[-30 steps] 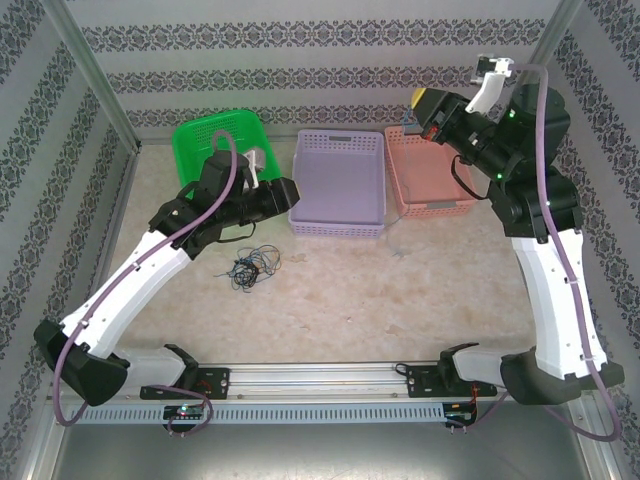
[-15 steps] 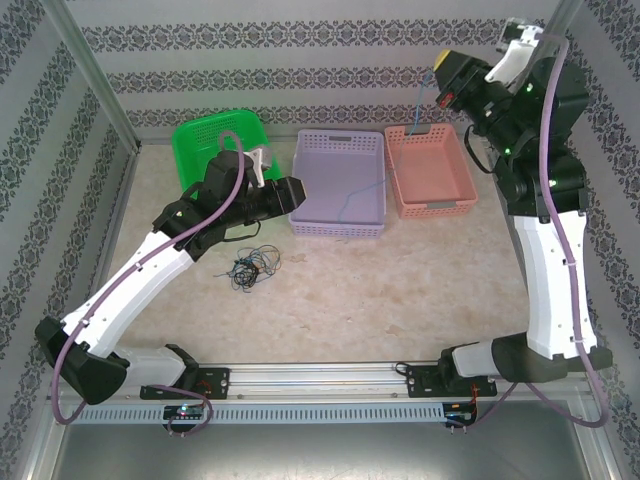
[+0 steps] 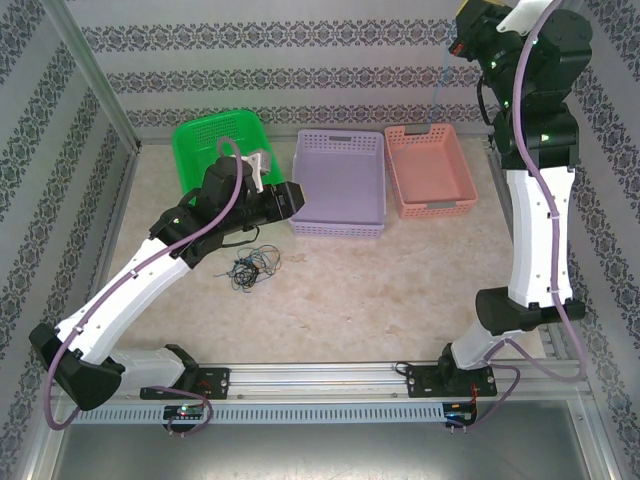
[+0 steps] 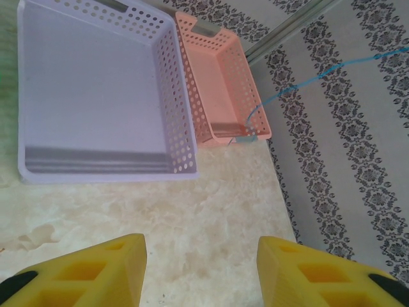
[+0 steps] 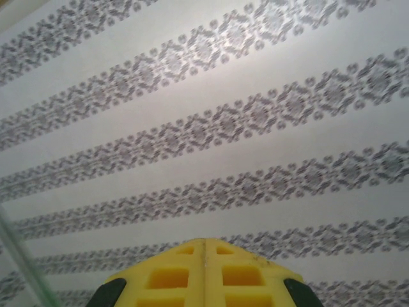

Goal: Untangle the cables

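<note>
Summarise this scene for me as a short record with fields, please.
left claw: open, empty, above the table near the purple basket
right claw: shut on the blue cable, raised high
blue cable: hangs down to the pink basket
cable tangle: on the table, nearer the left claw
green basket: left end of the basket row

No legible text, label, brand or number on anything.
</note>
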